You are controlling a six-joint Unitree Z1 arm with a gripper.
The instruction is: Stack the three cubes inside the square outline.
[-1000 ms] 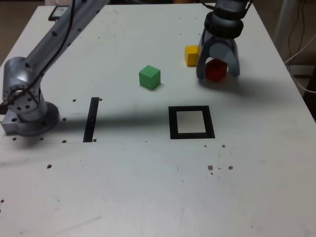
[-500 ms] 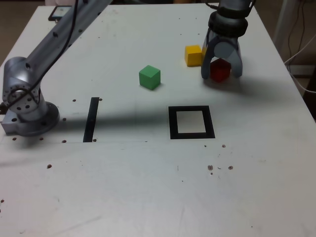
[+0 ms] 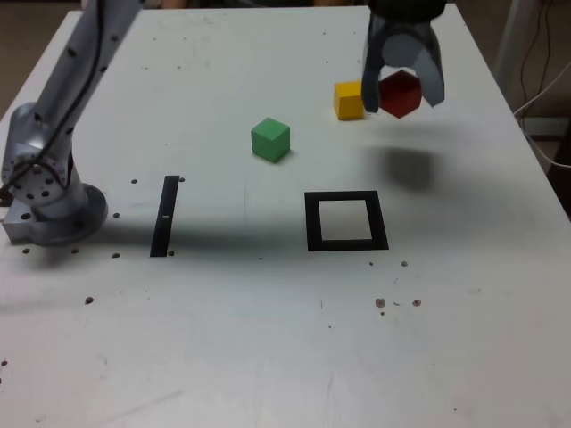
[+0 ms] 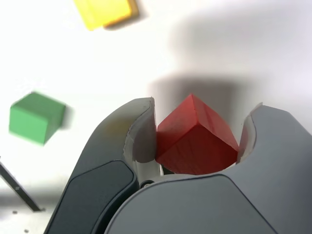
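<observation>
- Table (image 3: pixel 268 357): flat, matte white surface with scattered small dark holes and specks. It carries every task item, apart from the one held.
- Arm (image 3: pixel 53 116): grey metal links rising from a rounded base at the exterior view's left and reaching across to the far right of the table.
- Gripper (image 3: pixel 403 80): two curved grey jaws with lighter inner pads, clamped on the red cube (image 3: pixel 399 93). The cube is held clear of the table, with its shadow cast on the surface below.
- Square outline (image 3: pixel 346 220): thick black flat frame with a white centre. Nothing lies inside it, so no cube is placed yet.
- Black strip (image 3: pixel 164 215): narrow, straight, flat marking near the arm base, well apart from the outline.
- Red cube, wrist view (image 4: pixel 195 139): solid, sharp-edged, faintly grained faces, seated corner-up between the pads.
- Green cube (image 3: pixel 270 139): solid block resting on the table, between the strip and the gripper, untouched.
- Yellow cube (image 3: pixel 349 99): same form, resting just beside the gripper on the exterior view's left.
- Status, as judged: first pick is done; three placements remain.
</observation>
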